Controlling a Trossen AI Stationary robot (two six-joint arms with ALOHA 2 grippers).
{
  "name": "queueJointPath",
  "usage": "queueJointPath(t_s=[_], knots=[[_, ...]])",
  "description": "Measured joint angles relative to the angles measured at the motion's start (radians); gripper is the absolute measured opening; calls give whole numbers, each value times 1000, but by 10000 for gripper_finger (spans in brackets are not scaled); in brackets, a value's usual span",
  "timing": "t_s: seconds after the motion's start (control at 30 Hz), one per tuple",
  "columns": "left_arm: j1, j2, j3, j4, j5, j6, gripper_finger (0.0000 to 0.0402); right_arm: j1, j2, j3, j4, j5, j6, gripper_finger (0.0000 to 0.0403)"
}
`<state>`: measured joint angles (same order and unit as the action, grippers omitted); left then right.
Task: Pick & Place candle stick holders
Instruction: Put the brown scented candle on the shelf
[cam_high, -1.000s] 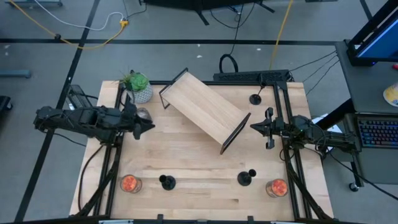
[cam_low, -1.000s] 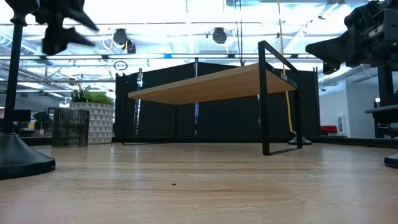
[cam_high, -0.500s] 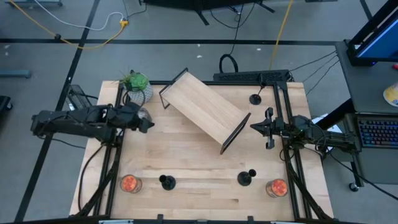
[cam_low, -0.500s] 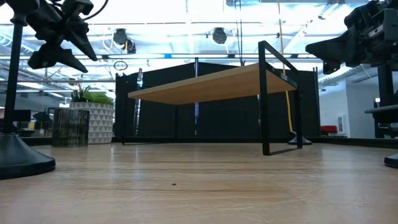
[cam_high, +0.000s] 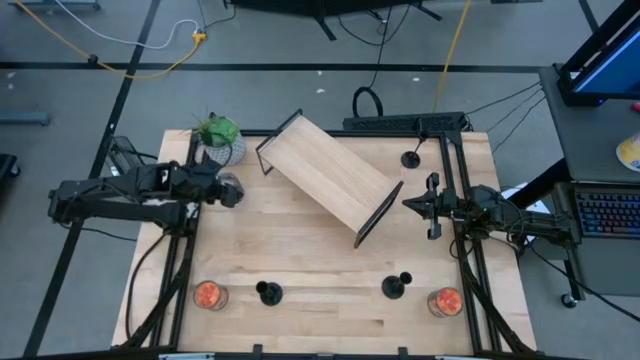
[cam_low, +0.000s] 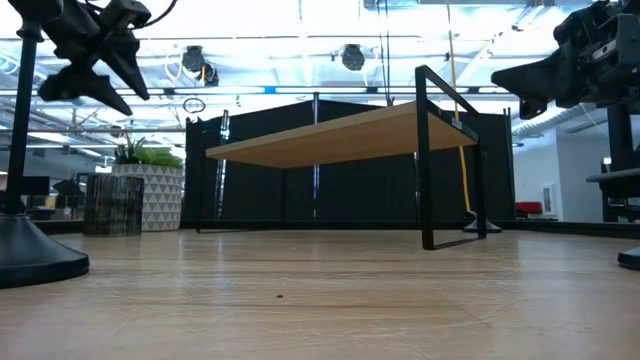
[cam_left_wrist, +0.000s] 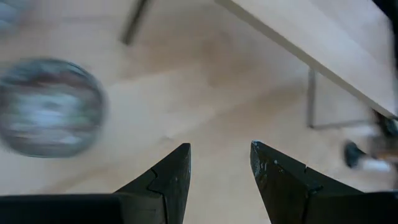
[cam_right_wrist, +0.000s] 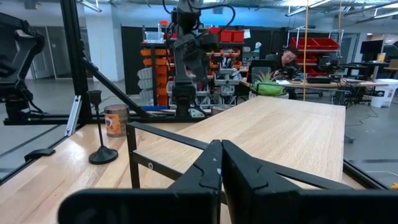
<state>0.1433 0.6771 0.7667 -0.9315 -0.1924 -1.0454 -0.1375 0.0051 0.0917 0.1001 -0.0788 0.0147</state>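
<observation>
Pale butcher-block wood is covering the table (cam_high: 320, 255), with grey floor and loose cables lying all around it. 3 candle stick holders are standing on it, each a small black piece with a round flat base and a thin stem: 1 (cam_high: 269, 293) near the front edge left of centre, 1 (cam_high: 396, 287) near the front edge right of centre, and 1 (cam_high: 411, 158) at the back right, close to the far edge. From the right wrist camera 1 holder (cam_right_wrist: 102, 154) is showing its upright stem and small top cup, with an orange-filled jar (cam_right_wrist: 115, 120) just behind it. A wooden shelf (cam_high: 325, 176) on a black frame is sitting at an angle across the back middle, taking up much of that half. 2 orange jars, 1 (cam_high: 208, 295) at the front left and 1 (cam_high: 446, 300) at the front right, are flanking the front holders. A potted plant (cam_high: 221, 139) is occupying the back left corner. The left gripper (cam_high: 229, 194) is hanging above the table just in front of the plant, its fingers (cam_left_wrist: 168, 174) parted with nothing between them. The right gripper (cam_high: 411, 204) is waiting at the right edge beside the shelf's end, its fingers pressed together and empty. Bare wood is stretching wide between the shelf and the front row.
</observation>
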Motion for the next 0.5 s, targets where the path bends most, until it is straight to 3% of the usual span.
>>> queueJointPath(t_s=[0.17, 0.5], knots=[[17, 73, 81, -123, -126, 13, 172, 0, 0, 0, 0, 0, 0, 0], [51, 143, 88, -143, -123, 68, 173, 0, 0, 0, 0, 0, 29, 0]])
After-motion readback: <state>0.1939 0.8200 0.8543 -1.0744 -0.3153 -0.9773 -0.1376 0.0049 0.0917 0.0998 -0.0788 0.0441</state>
